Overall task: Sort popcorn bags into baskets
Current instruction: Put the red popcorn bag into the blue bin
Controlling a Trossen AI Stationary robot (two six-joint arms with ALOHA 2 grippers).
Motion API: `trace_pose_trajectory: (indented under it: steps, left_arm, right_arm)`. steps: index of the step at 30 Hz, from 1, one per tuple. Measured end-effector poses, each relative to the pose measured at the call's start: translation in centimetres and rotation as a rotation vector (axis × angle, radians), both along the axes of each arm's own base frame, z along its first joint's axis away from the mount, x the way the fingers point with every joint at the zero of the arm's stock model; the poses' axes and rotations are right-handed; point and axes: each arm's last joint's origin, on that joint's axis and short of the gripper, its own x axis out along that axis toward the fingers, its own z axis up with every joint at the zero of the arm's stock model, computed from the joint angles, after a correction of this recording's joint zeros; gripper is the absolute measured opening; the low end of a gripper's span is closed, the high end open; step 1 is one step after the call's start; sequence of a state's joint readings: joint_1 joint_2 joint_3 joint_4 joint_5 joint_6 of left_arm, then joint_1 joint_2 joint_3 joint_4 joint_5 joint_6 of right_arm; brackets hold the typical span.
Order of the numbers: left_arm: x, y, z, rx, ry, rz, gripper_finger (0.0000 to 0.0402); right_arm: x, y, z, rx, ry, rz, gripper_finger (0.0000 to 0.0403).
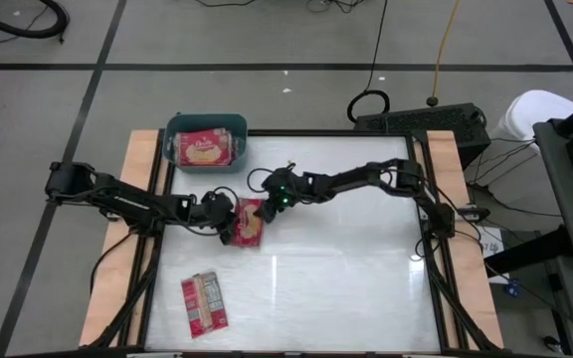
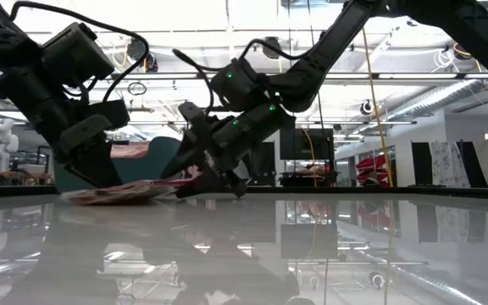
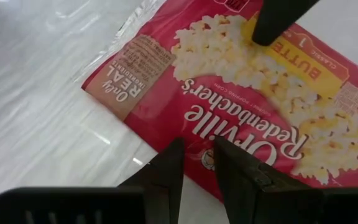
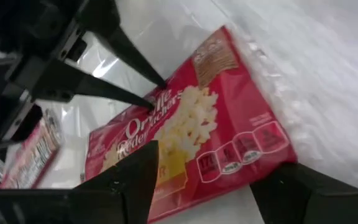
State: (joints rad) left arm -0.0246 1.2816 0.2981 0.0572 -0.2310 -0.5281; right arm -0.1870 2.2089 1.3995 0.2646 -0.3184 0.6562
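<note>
At mid-counter [image 1: 346,278] a red popcorn bag [image 1: 250,223] lies flat, the left gripper [image 1: 229,227] pinching its edge with nearly closed fingers (the right gripper [image 1: 267,206] stands open over it).

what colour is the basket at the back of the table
Teal-blue; the basket shows best in the high view.

Our table [image 1: 346,278], glossy white top with wooden side rails, bears: one teal basket [image 1: 179,126]; two popcorn bags, one central [image 1: 251,225], one near-front [image 1: 203,302].
</note>
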Motion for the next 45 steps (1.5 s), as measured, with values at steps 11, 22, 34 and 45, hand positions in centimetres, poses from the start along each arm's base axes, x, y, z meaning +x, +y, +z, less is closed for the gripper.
trace_pose_trajectory:
  steps: [11,22,34,45]
  left_arm:
    - [0.0,-0.4,2.5,0.008,-0.132,-0.038,0.0093]
    - [-3.1,-0.8,8.1,0.088,-0.411,-0.105,0.0093]
    - [-3.3,-2.0,10.7,0.112,-0.644,-0.337,0.0184]
    - [-1.1,-2.8,10.4,0.093,-0.699,-0.390,0.0319]
  right_arm:
    - [0.3,0.8,0.6,-0.137,-0.061,0.105,0.0064]
    - [-2.2,4.5,7.4,-0.489,-0.033,0.127,0.0007]
    - [-9.5,10.2,13.2,-0.739,-0.364,0.013,0.0010]
    - [-12.5,12.5,11.1,-0.836,-0.580,-0.072,0.0010]
